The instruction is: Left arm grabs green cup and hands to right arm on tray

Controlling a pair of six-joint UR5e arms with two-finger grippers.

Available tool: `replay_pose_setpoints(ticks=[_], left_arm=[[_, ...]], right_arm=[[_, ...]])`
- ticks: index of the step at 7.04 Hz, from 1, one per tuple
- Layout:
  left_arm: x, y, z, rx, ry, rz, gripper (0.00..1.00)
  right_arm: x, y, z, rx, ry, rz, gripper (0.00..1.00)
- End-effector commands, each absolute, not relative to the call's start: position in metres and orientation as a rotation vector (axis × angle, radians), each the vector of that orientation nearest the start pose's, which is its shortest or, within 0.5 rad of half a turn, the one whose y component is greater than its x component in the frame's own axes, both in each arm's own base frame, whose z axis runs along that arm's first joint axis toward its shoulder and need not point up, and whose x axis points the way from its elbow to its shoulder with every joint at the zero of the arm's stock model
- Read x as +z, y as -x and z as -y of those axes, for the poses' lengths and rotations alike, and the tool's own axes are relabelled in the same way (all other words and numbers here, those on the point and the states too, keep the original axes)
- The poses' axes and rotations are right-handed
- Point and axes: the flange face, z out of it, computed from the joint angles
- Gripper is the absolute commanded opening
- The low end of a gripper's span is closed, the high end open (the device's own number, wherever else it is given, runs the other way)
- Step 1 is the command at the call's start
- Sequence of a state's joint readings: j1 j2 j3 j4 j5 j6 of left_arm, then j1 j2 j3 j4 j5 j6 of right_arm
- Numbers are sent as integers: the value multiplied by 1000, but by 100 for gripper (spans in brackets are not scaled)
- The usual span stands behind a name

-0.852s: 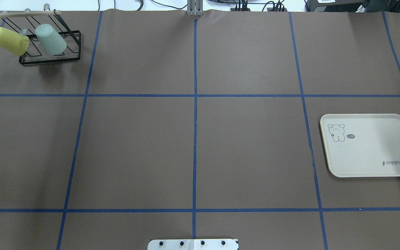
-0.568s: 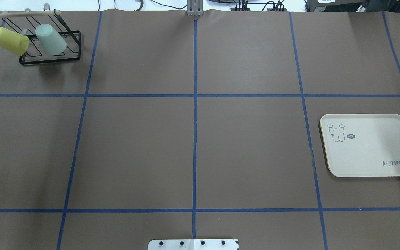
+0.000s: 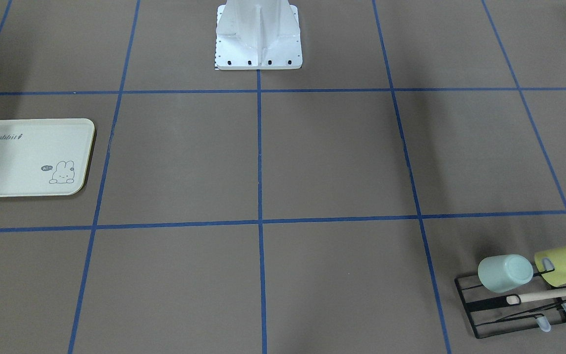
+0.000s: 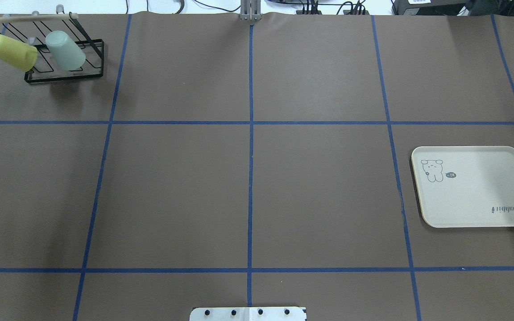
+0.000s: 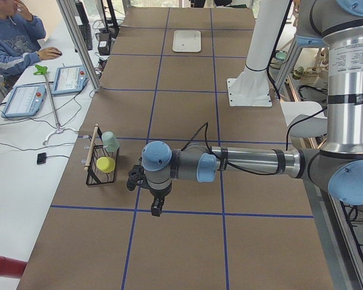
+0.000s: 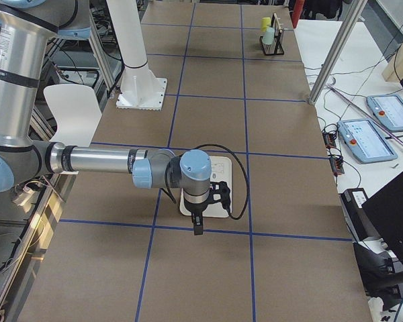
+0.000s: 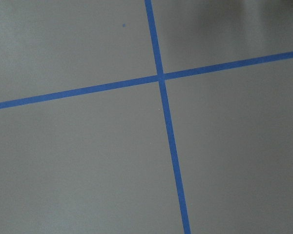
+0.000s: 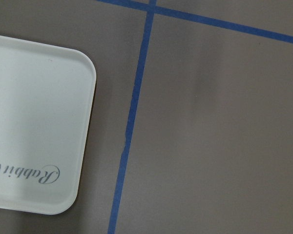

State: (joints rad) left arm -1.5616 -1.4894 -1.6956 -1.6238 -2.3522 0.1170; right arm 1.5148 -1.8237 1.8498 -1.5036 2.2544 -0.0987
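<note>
While green cup (image 4: 65, 50) sits on corner rack (image 4: 64, 78), tray (image 4: 475, 196) well apart.

Yellow-green cup (image 4: 12, 52) tilted on black wire rack (image 4: 63, 77); blue tape grid (image 4: 250, 178).

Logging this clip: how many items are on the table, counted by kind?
cups: 2 (green cup, yellow-green cup)
black wire rack: 1
tray: 1
total: 4

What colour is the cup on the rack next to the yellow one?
The cup is pale mint green, clearest in the front-facing view.
</note>
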Motion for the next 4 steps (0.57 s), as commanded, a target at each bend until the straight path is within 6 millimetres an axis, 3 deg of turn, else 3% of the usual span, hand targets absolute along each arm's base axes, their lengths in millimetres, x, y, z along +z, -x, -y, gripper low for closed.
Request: replay_pose_setpoints(ticks=[1, 2, 3, 4], left_arm=[[596, 59, 487, 223, -292, -763, 100], [568, 59, 507, 285, -449, -746, 100], [538, 58, 542, 320, -541, -733, 100], [532, 52, 557, 339, -557, -733, 100]], right_arm=[[599, -46, 427, -228, -240, 682, 99], [587, -45, 438, -259, -331, 679, 99], [580, -45, 439, -269, -367, 678, 99], [572, -45, 451, -282, -392, 670, 99]])
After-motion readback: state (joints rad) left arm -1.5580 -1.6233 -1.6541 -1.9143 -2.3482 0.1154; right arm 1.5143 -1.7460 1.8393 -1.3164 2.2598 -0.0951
